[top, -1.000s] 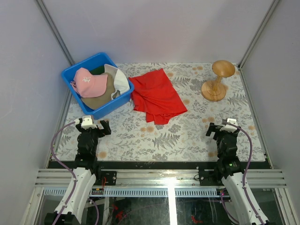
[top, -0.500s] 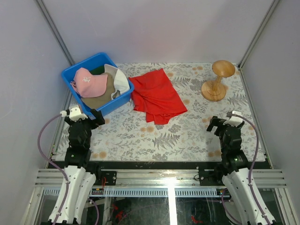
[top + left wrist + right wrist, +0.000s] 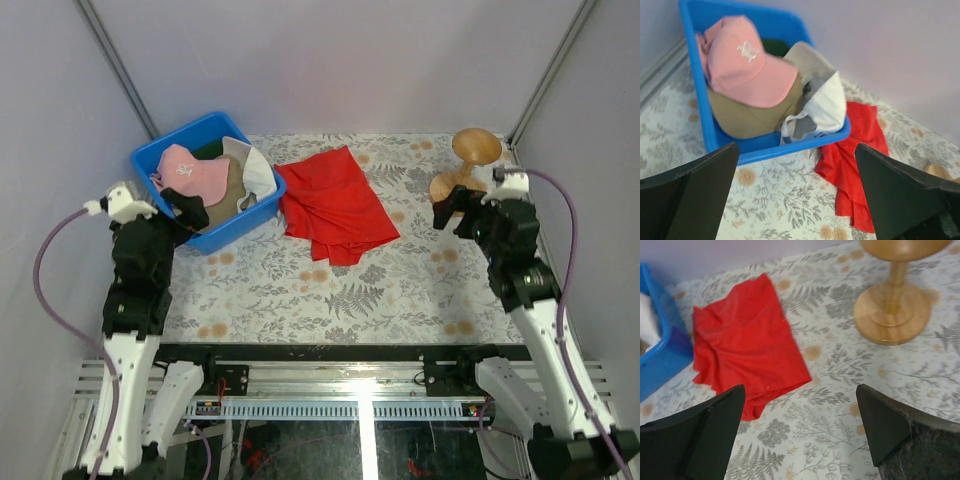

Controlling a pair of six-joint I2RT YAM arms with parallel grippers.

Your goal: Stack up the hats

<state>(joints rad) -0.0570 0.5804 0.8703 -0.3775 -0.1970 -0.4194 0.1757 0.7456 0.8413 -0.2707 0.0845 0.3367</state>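
The hats lie piled in a blue bin (image 3: 150, 155) at the back left. A pink cap (image 3: 190, 172) (image 3: 747, 65) is on top, over a tan cap (image 3: 747, 120). A white cap (image 3: 262, 175) (image 3: 827, 105) hangs at the bin's right side, and a dark green cap (image 3: 774, 46) peeks out behind. My left gripper (image 3: 172, 212) (image 3: 796, 146) hovers open just in front of the bin, holding nothing. My right gripper (image 3: 462, 205) (image 3: 800, 386) hovers open over the table, near the wooden stand, also holding nothing.
A crumpled red cloth (image 3: 335, 205) (image 3: 747, 355) lies on the patterned table right of the bin (image 3: 790, 150). The wooden mushroom-shaped stand (image 3: 465, 170) (image 3: 895, 305) is at the back right. Grey walls close in on the left, back and right.
Both arms have risen from the near edge and reached away from it, the left toward the bin and the right toward the stand. Both grippers stayed open. The hats have not moved.
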